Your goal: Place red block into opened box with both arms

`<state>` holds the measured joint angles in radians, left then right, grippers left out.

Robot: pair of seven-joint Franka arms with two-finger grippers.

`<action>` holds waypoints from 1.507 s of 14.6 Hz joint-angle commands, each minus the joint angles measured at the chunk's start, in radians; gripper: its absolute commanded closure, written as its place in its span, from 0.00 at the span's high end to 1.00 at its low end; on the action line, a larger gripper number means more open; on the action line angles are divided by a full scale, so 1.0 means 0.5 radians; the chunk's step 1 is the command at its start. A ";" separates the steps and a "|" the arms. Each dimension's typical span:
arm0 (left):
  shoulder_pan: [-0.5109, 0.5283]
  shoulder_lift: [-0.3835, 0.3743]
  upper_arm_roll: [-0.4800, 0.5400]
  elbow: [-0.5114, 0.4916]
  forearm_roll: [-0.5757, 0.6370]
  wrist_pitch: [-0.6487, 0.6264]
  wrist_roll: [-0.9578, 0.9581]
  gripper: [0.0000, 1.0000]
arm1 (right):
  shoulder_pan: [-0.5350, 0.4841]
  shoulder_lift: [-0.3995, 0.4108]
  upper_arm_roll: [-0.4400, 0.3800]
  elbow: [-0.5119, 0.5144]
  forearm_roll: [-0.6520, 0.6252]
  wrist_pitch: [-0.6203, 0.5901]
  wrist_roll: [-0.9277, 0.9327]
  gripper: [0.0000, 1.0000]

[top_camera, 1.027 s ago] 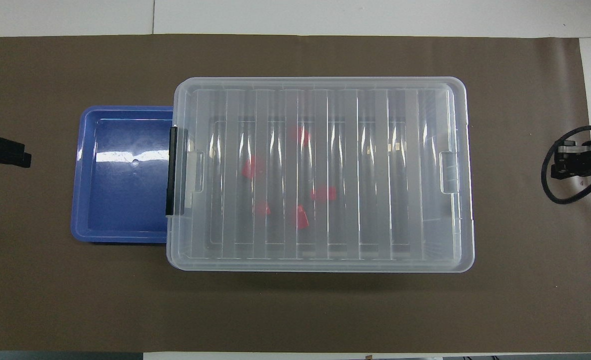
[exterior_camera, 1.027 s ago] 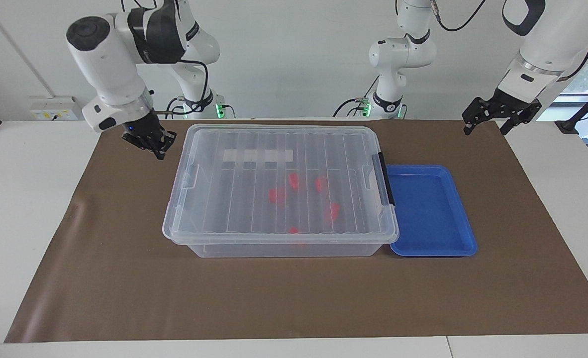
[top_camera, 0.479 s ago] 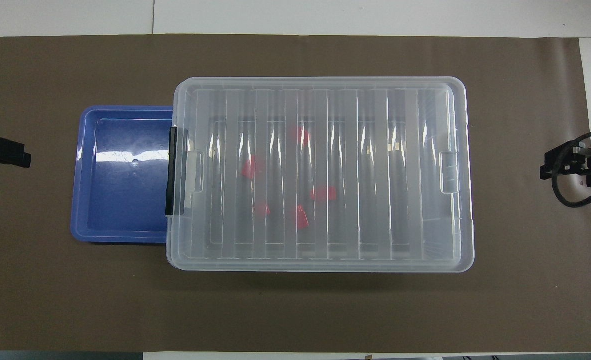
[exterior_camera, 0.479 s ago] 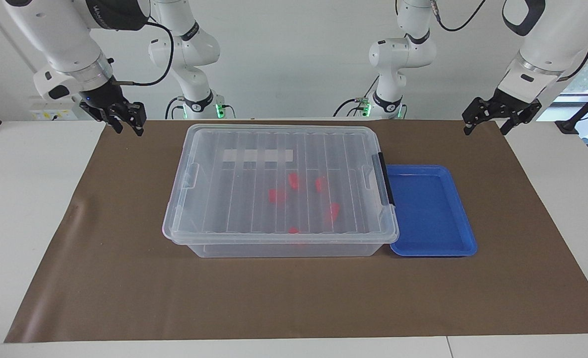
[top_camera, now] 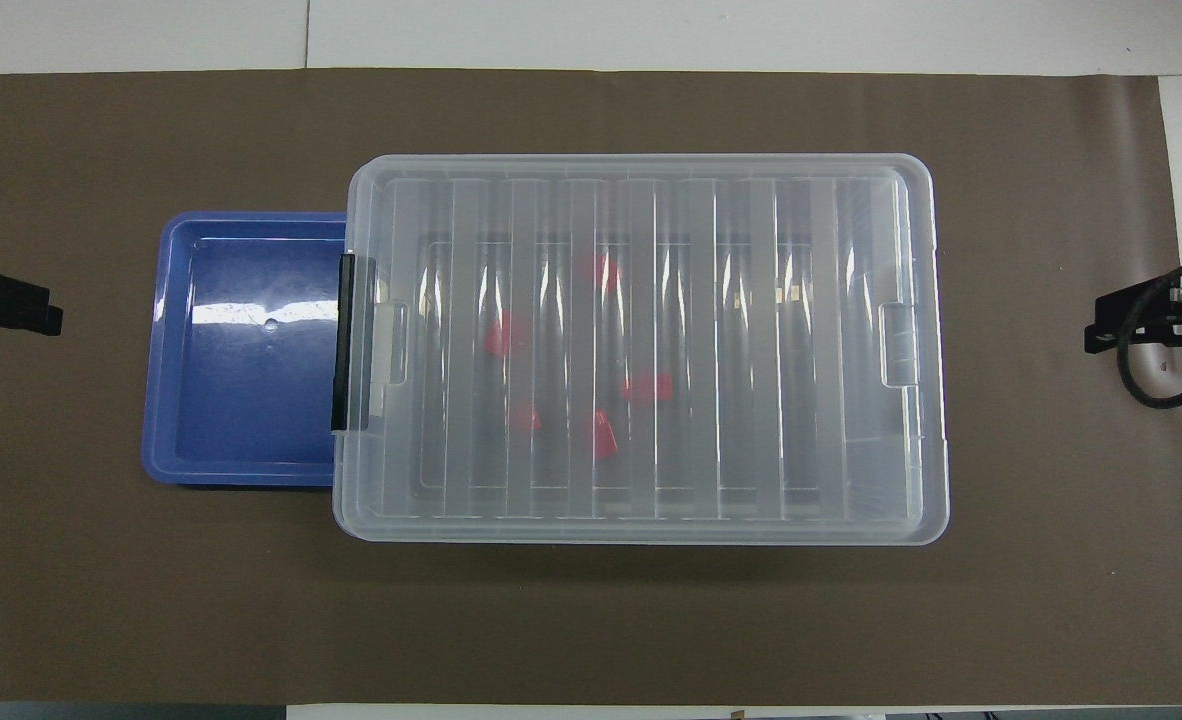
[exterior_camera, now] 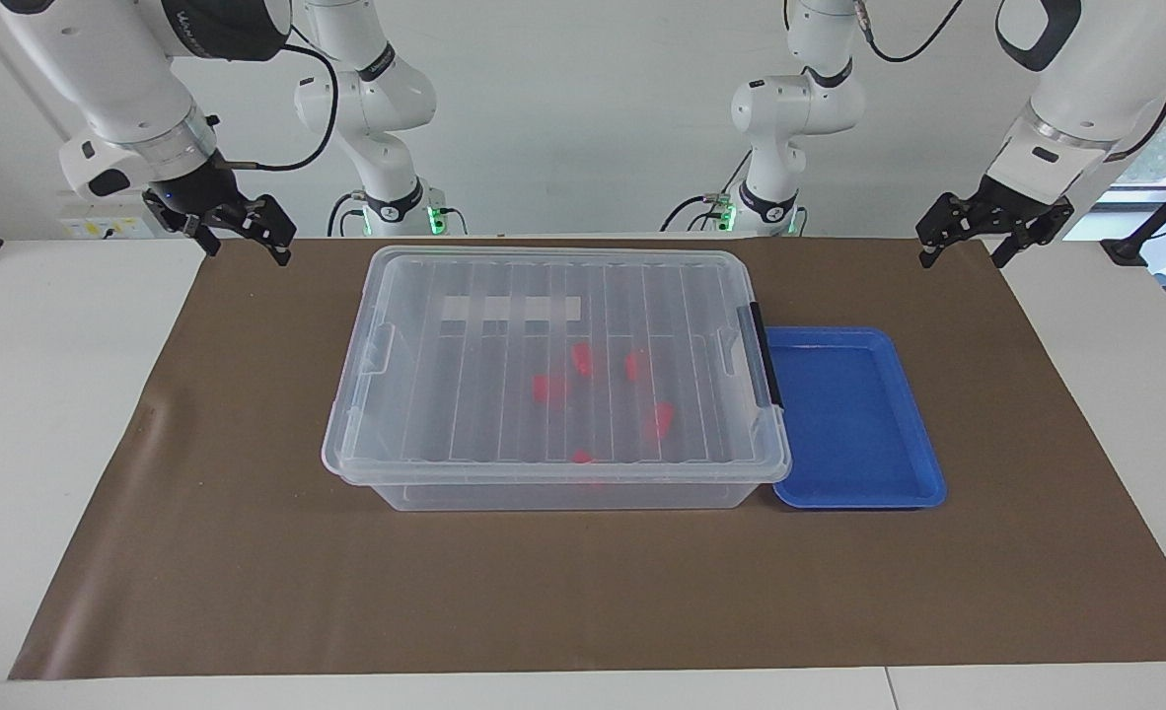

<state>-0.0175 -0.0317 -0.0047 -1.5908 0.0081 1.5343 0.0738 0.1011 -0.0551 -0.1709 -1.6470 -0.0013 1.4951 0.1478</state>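
Observation:
The clear box [exterior_camera: 553,375] stands in the middle of the brown mat with its ribbed lid lying flat on it. Through the lid I see several red blocks [exterior_camera: 548,387] on the box floor; the overhead view shows them too [top_camera: 506,335]. A black clip [exterior_camera: 766,355] sits on the box's end toward the left arm. My right gripper [exterior_camera: 248,251] hangs open and empty over the mat's edge at the right arm's end, well apart from the box. My left gripper [exterior_camera: 962,258] hangs open and empty over the mat's edge at the left arm's end.
An empty blue tray [exterior_camera: 854,419] lies against the box's end toward the left arm. Two idle white arms with green-lit bases [exterior_camera: 386,207] stand at the robots' edge of the table. The brown mat [exterior_camera: 583,592] lies on a white table.
The right gripper was shut beside the box's end; it rose and drew away toward its own end of the table, and its fingers opened. The left arm, box and blocks stayed put.

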 commanded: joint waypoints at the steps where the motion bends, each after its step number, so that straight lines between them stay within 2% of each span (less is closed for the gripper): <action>1: 0.001 -0.035 0.003 -0.034 0.033 -0.013 0.006 1.00 | -0.040 0.009 0.044 0.008 0.018 0.022 -0.087 1.00; 22: 0.001 -0.035 0.003 -0.034 0.033 -0.013 0.006 1.00 | -0.040 0.006 0.044 0.008 -0.016 0.050 -0.347 1.00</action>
<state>-0.0175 -0.0317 -0.0047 -1.5908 0.0081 1.5343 0.0738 0.0988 -0.0549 -0.1552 -1.6467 -0.0024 1.5160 0.0192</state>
